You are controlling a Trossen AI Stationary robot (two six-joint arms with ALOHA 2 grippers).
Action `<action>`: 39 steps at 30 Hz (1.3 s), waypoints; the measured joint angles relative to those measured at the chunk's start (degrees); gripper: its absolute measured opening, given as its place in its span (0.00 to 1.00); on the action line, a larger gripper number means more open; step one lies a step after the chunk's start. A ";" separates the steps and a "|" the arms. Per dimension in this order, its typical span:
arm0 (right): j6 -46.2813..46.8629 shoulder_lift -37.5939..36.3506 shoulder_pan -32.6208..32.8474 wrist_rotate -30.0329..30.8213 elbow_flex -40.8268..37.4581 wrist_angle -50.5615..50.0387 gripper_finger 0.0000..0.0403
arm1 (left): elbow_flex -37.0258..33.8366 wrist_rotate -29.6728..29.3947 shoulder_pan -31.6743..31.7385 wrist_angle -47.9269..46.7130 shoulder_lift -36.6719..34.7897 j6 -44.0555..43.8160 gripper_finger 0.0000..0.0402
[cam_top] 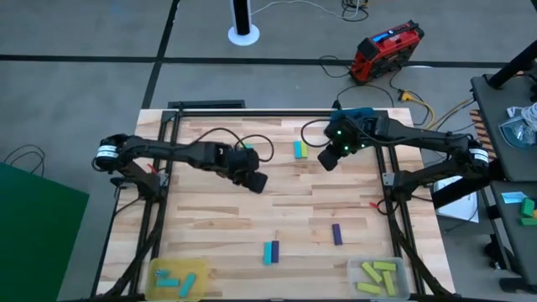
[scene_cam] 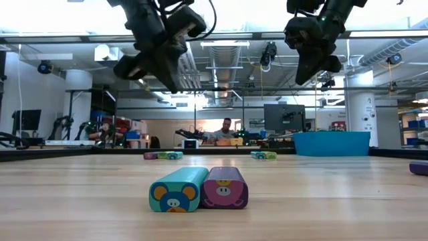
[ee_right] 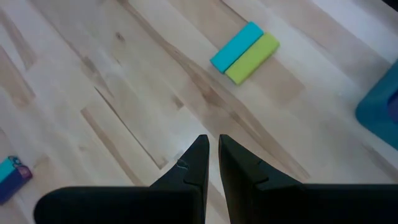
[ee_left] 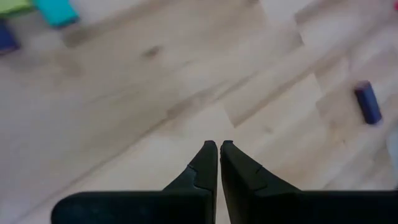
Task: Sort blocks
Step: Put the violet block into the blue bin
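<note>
- Between picks: the left gripper [cam_top: 256,181] and the right gripper [cam_top: 327,159] hang above the table, both pressed together, empty.
- The cyan and green blocks [ee_right: 244,52] lie just ahead of the right gripper; it must spread and drop.

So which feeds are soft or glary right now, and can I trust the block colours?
Left wrist view is motion-smeared, though the lone purple block still reads. Right wrist view is crisp on the cyan block and yellow-green block. Low view: bright ceiling lights silhouette both arms. High view: evenly lit.
</note>
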 joint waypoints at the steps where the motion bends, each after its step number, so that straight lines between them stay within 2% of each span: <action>1: 0.00 0.00 0.00 0.00 0.00 0.27 0.07 | 0.00 -0.91 0.02 -0.66 0.00 -0.76 0.00; 6: 0.22 0.00 0.00 -0.04 0.00 1.00 0.07 | -0.12 -7.46 1.94 -12.40 0.00 -4.79 0.00; 9: 0.66 0.00 0.00 -0.07 0.00 1.04 0.07 | -1.26 -8.72 3.47 -17.35 0.29 -5.65 0.00; 16: 1.16 0.00 0.00 -0.09 0.00 1.28 0.07 | -9.35 -7.56 11.75 -10.76 0.98 -1.44 0.00; 22: 2.82 0.00 0.00 -0.15 0.00 1.26 0.07 | -10.24 -6.48 16.61 -6.88 0.79 0.36 0.02; 26: 4.15 0.00 0.00 -0.15 0.00 1.26 0.07 | -10.26 -6.60 19.28 -2.16 1.49 2.98 0.13; 29: 4.78 0.00 0.00 -0.15 0.00 1.26 0.07 | -10.44 -6.43 20.61 -2.55 2.83 3.89 0.23; 35: 4.83 0.00 0.02 -0.15 0.00 1.26 0.07 | -10.45 -6.17 20.54 -0.51 4.66 7.93 0.45; 39: 5.58 0.00 0.02 -0.14 0.00 1.27 0.07 | -10.45 -6.19 20.61 2.69 6.39 9.33 0.53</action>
